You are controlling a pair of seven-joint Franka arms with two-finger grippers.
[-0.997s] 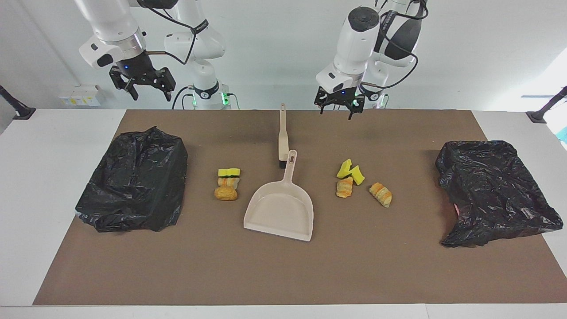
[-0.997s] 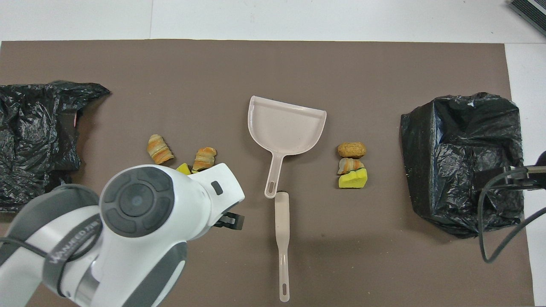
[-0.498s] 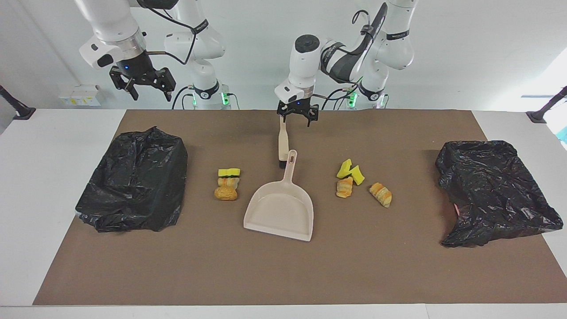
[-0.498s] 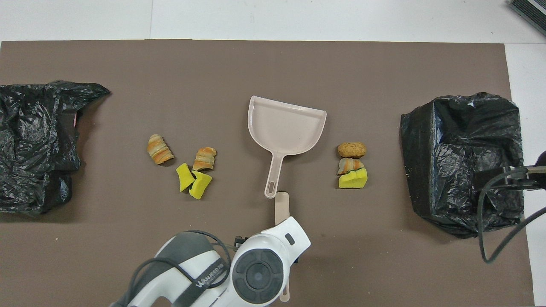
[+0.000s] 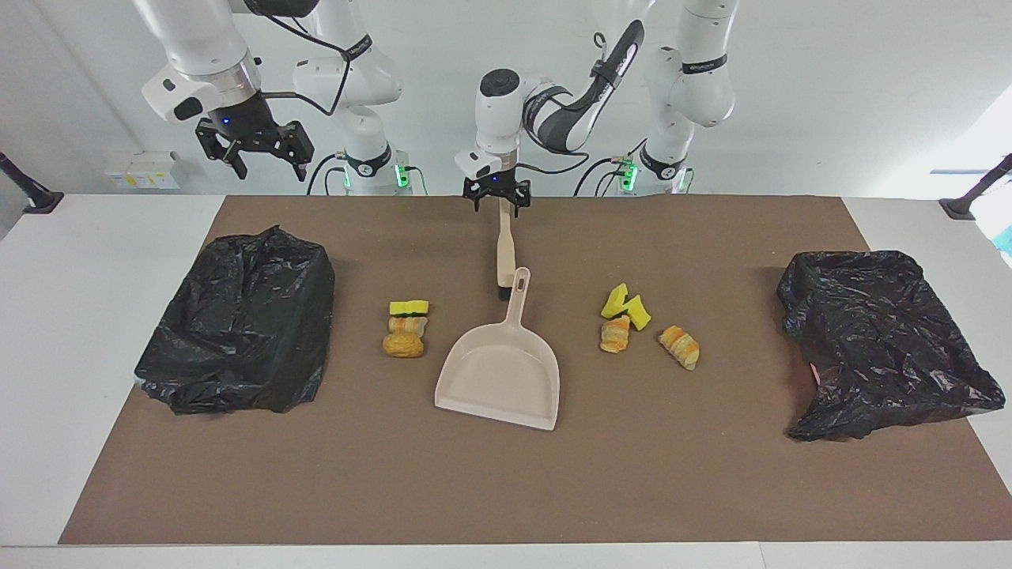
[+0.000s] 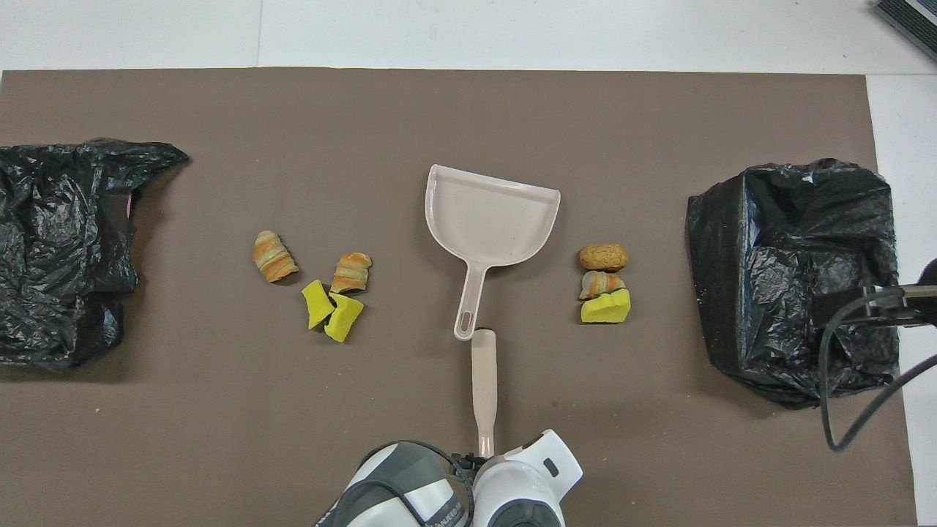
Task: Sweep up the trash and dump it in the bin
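Observation:
The trash lies in two clusters on the brown mat. Yellow sponge chunks and striped bread lumps (image 5: 632,320) (image 6: 333,289) sit toward the left arm's end. A smaller pile (image 5: 406,325) (image 6: 603,284) sits toward the right arm's end. Between them lie the beige dustpan (image 5: 500,373) (image 6: 489,219) and, nearer the robots, the hand brush (image 5: 504,246) (image 6: 484,380). My left gripper (image 5: 497,207) is open, low over the brush handle's tip, a finger on each side. My right gripper (image 5: 253,154) hangs open high over the mat's edge.
A black-bagged bin (image 5: 237,324) (image 6: 794,278) stands boxy at the right arm's end of the mat. A second, slumped black bag (image 5: 881,340) (image 6: 58,249) lies at the left arm's end. White table borders the mat on all sides.
My left arm swung from above the sponge chunks at its end across to the brush handle's tip and came lower. The right arm stayed still; nothing on the mat moved.

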